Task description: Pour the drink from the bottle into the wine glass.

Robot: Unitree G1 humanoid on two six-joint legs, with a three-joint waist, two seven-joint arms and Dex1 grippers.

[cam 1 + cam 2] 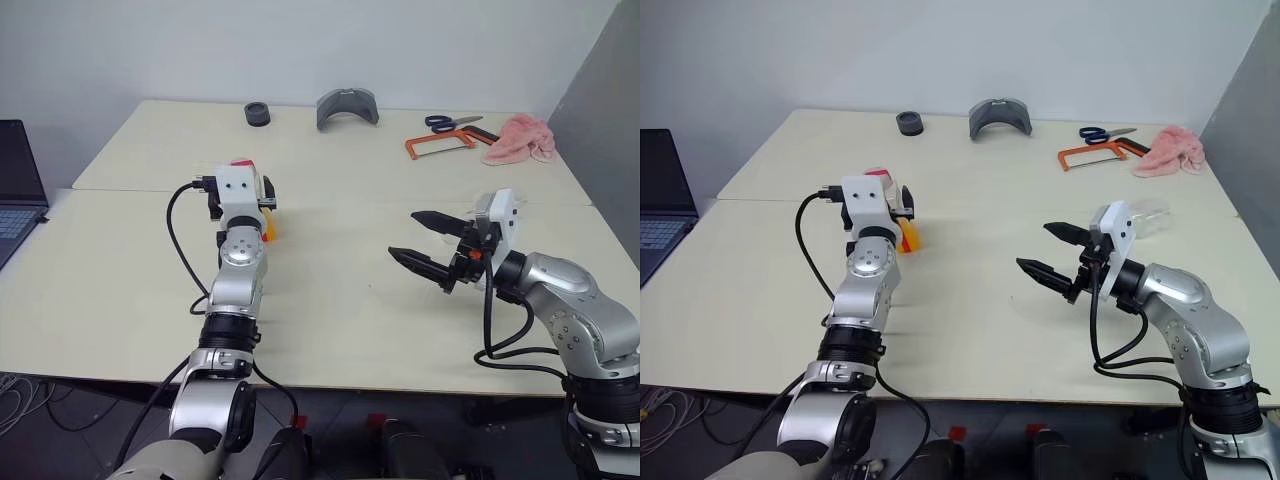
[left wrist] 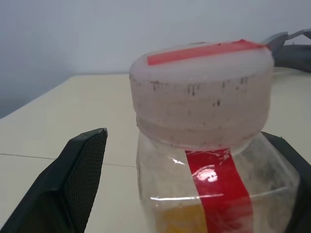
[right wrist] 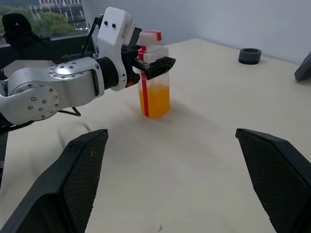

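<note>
Black fingers of my right gripper [image 1: 1048, 253] spread wide, empty, arm level over table's [image 1: 970, 300] near right part. My left gripper [image 3: 154, 61] reaches forward, jaws open astride bottle [image 3: 154, 80], upright mid-table, left; orange drink [image 3: 155, 100] inside.
</note>
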